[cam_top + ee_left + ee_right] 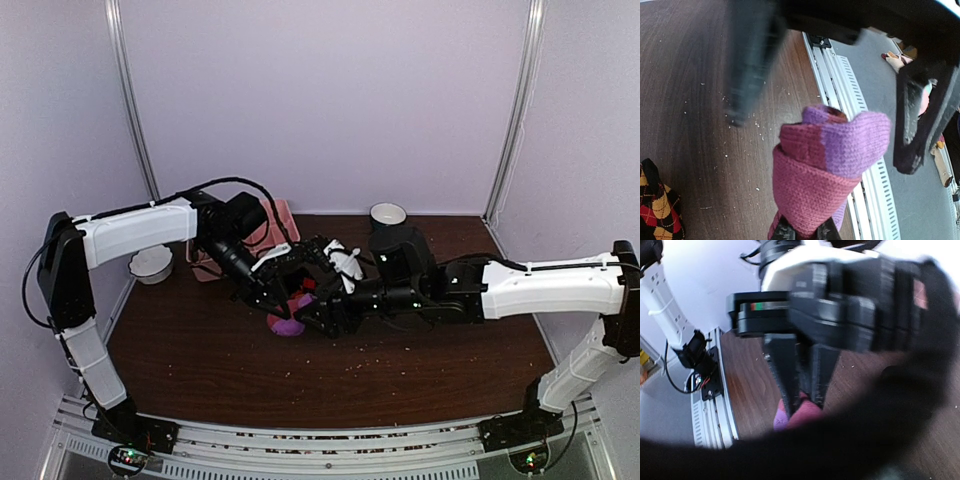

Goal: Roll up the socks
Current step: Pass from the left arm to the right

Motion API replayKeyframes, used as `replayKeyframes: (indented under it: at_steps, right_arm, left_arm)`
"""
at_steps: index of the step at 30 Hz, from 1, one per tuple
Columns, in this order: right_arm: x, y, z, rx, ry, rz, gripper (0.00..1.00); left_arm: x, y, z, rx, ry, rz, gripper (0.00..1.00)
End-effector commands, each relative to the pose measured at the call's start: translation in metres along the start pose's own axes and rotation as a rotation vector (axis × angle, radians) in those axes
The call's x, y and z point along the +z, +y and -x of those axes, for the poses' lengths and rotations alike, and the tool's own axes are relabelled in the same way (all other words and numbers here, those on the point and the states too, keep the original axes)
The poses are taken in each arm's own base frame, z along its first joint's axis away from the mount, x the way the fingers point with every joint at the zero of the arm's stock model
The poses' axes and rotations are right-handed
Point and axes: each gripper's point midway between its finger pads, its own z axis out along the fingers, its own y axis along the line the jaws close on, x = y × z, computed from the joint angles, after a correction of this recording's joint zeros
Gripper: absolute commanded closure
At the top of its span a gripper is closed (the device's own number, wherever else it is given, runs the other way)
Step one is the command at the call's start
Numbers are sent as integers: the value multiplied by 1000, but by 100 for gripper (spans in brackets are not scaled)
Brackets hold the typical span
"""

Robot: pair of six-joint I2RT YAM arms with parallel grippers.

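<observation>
Pinching the rolled pink sock [825, 170] at centre frame, your left gripper [805, 233] is clamped tight on it. Right gripper [308, 314] fingers stand apart either side, gripping nothing. Argyle sock [657, 212] lies lower left.

Walls: pale lilac-white panels [330, 100], plain and matte, closing the back and both sides.
Posts: a slim metal left post [130, 100] and right post [517, 100] stand at the back corners, leaning slightly outward in the overhead view.
Table: dark brown wood-grain top [200, 350], running back to the rear wall.
Crumbs: pale specks [757, 123] scattered over the top, densest toward the near edge.
Rail: light slotted metal rail [330, 445] along the table's near edge.
Floor: smooth grey surface [900, 200], visible beyond the rail in the left wrist view.
Light: even and diffuse, with soft shadows and a faint sheen on the wood.
</observation>
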Motion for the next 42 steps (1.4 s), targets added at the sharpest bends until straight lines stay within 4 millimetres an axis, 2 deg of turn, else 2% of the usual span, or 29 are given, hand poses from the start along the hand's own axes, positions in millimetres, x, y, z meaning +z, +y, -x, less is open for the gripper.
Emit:
replayKeyframes:
  at_steps: [1,5,7,9,10,11,14,16,19,22,24,27,29,31,35,40,42]
  right_arm:
    - [-15,-24,11,50,-93,-144,0]
    - [-41,-36,31,128,-271,-203,0]
    - [-56,-55,42,245,-358,-302,0]
    - [-70,-61,49,285,-391,-323,0]
    - [-75,-63,49,303,-411,-311,0]
    - [-76,-57,47,300,-434,-233,0]
    - [-100,-44,56,336,-641,-10,0]
    - [-94,-37,56,282,-576,-18,0]
    - [-99,-12,61,201,-604,45,0]
    - [-92,2,65,145,-570,70,0]
    - [-89,7,75,133,-581,86,3]
    - [-81,17,94,105,-593,129,15]
    - [-73,20,100,92,-577,138,27]
    - [-69,23,105,85,-577,150,34]
    - [-55,20,108,94,-549,135,36]
    - [-54,22,104,121,-562,166,39]
    - [-54,22,102,129,-565,173,45]
  left_arm:
    - [-19,-16,30,70,-80,-2,100]
    - [-30,-17,43,59,-121,-4,100]
    - [-36,-20,53,63,-148,-10,100]
    - [-43,-25,64,70,-179,-19,100]
    - [-46,-27,69,76,-192,-22,100]
    - [-49,-29,74,82,-205,-26,100]
    - [-57,-33,89,92,-238,-30,100]
    - [-62,-32,96,92,-256,-30,100]
    - [-66,-26,103,69,-290,-25,100]
    - [-71,-24,112,45,-331,-36,100]
    - [-74,-27,118,40,-360,-64,100]
    - [-76,-29,122,28,-378,-94,100]
    - [-77,-31,122,25,-384,-104,100]
    - [-78,-33,122,27,-387,-108,100]
    - [-81,-40,125,39,-400,-125,100]
    - [-87,-46,132,43,-426,-141,100]
    - [-89,-48,134,42,-433,-148,100]
